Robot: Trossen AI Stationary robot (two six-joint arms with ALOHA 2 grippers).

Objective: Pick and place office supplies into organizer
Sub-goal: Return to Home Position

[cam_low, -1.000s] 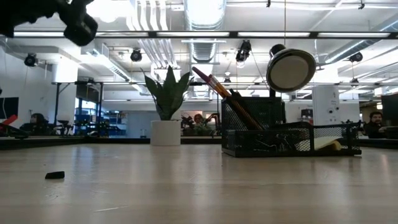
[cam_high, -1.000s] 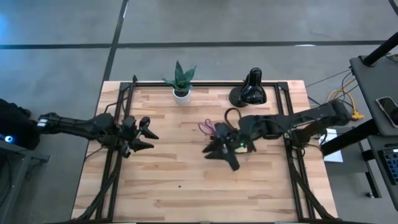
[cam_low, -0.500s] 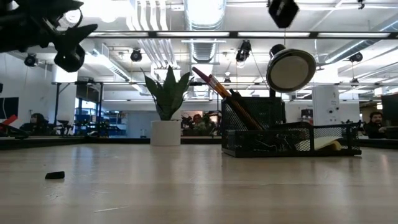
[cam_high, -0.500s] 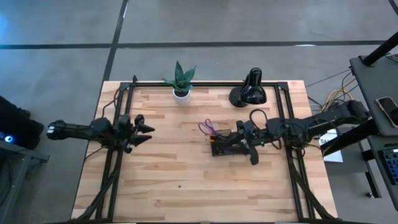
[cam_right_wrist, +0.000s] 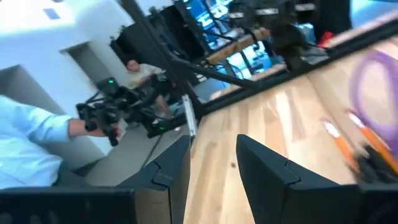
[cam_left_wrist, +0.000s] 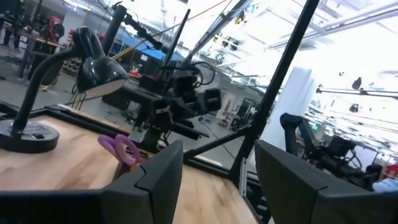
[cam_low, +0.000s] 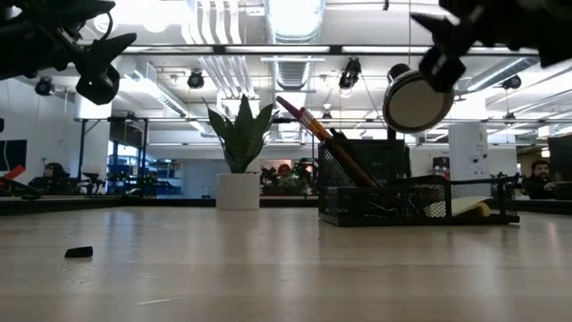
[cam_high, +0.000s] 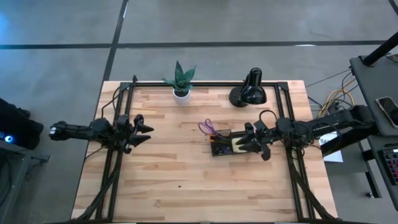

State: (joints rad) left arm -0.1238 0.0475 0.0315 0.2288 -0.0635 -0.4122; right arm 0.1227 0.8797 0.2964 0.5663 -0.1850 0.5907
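moved: right gripper (cam_high: 242, 142) back off black mesh organizer box (cam_high: 219, 149), fingers apart, empty
left gripper (cam_high: 147, 134): left edge of bench (cam_high: 186, 180), fingers apart

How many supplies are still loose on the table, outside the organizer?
1: a small dark item, likely a clip, on the bare table, apart from the organizer, toward the edge opposite the plant. Nothing else loose shows, though tiny bits could escape these views.

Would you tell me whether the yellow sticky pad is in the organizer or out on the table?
In: the high view shows the sticky pad lying inside the organizer, within its walls.
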